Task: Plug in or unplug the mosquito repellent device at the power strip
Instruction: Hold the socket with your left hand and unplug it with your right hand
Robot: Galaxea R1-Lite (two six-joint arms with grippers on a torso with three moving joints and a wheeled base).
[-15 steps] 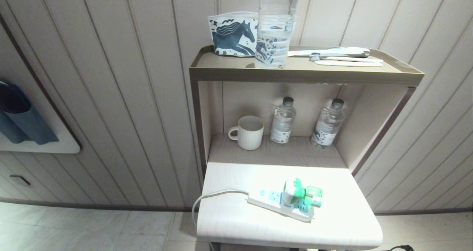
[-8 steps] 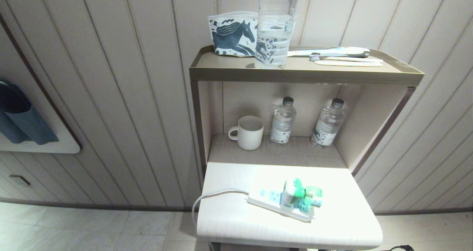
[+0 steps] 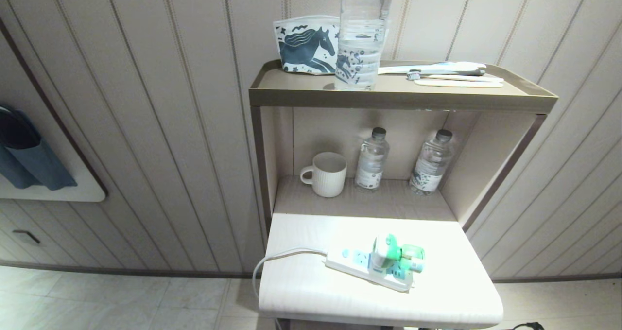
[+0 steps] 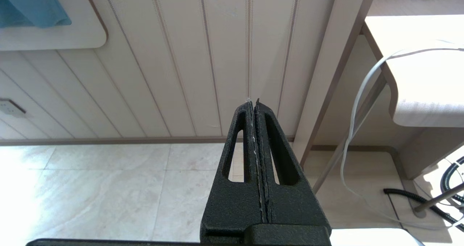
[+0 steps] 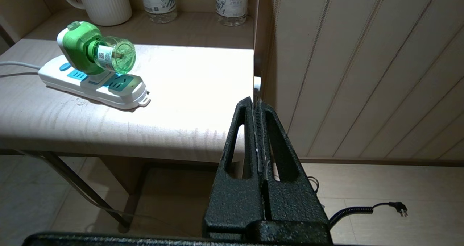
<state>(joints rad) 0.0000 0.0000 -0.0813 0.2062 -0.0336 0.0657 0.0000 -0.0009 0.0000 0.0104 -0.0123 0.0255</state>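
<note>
At the far left, a blue cloth (image 3: 29, 165) hangs against a white board on the ribbed wall. My left gripper (image 4: 255, 103) is low over the pale tiled floor, beside the table's left edge; its two black fingers (image 4: 243, 137) are pressed together with nothing between them. A white cord (image 3: 272, 262) drops off the table's left side and runs to the power strip (image 3: 362, 267), which lies flat on the white tabletop (image 3: 311, 291), slightly angled. The mosquito repellent device (image 3: 391, 255) is plugged into the strip's middle socket, its white and green head standing up from the strip and its translucent green bottle (image 5: 117, 55) pointing sideways over the last socket. Behind the tabletop, on the lower shelf, a ribbed white mug (image 3: 326, 174) stands left of two small water bottles (image 3: 371, 160). On the top shelf (image 3: 291, 96) sit a horse-print pouch (image 3: 306, 45), a tall clear bottle (image 3: 362, 33) and toothbrushes (image 3: 447, 72). My right gripper (image 5: 255, 100) hangs below the table's right front corner, well apart from the device, fingers (image 5: 244, 137) closed tight on nothing. A black coiled cable (image 5: 362, 211) lies on the floor to the right.
</note>
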